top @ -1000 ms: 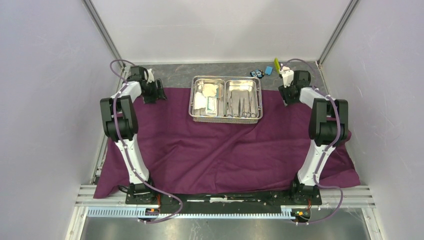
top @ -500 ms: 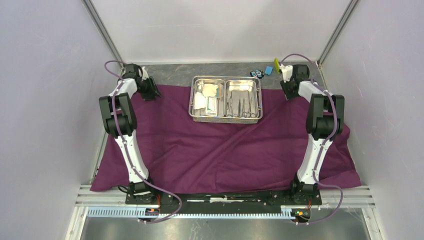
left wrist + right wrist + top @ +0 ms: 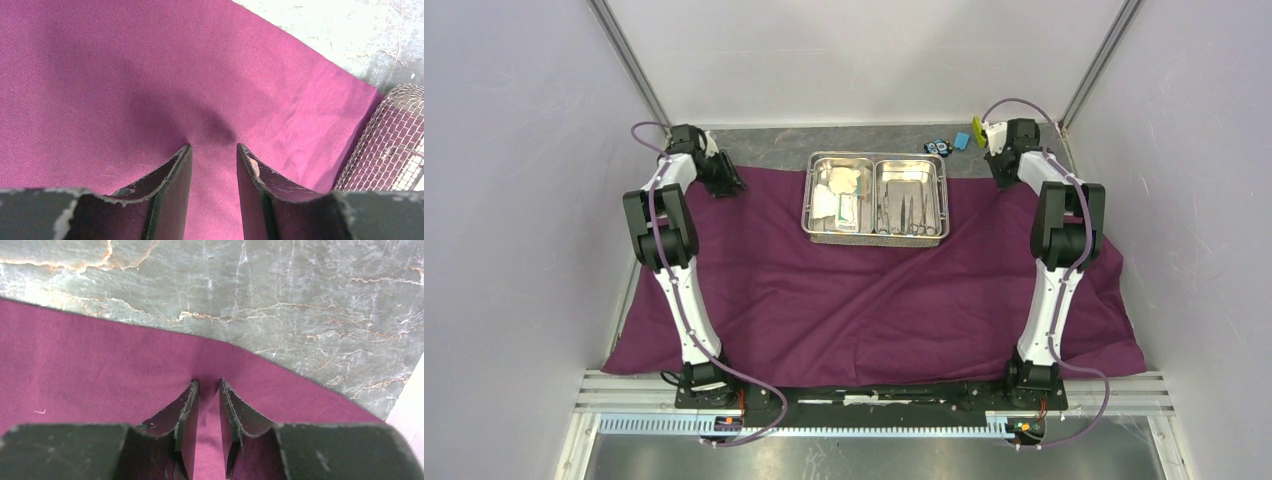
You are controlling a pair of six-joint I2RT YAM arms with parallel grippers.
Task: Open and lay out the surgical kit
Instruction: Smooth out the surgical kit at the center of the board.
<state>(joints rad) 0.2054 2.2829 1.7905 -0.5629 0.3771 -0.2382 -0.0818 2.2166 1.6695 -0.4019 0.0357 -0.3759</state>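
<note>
The right gripper (image 3: pixel 208 381) has its two dark fingers drawn close together, with a strip of the large plum-purple cloth (image 3: pixel 75 355) nipped between them. It holds the cloth's far edge, which peaks toward the tips over the grey marbled tabletop (image 3: pixel 300 300). The left gripper (image 3: pixel 212 146) is down on the cloth's other far corner. Its fingers stand a little wider, with fabric in the gap and creases fanning from the tips, and I cannot tell whether it grips or merely presses. From above, the two sit well apart at far left and far right, and the cloth spreads from them toward the arm bases with shallow wrinkles across its middle.

Between them, on the far middle of the cloth, stands the shiny two-compartment steel tray (image 3: pixel 808 200), its long axis running left to right. What counts next, I'd judge, is that the contents lie inward from both grippers. The white flat packet (image 3: pixel 824 203) and gauze pads (image 3: pixel 844 180) fill the left compartment, nearer the left gripper, whose camera catches the tray's meshed corner just to its right. The slim scissor-handled steel instruments (image 3: pixel 904 212) lie in the right compartment, pointing near-to-far, nearer the right gripper. Each arm would have to let go of the cloth and swing inward
</note>
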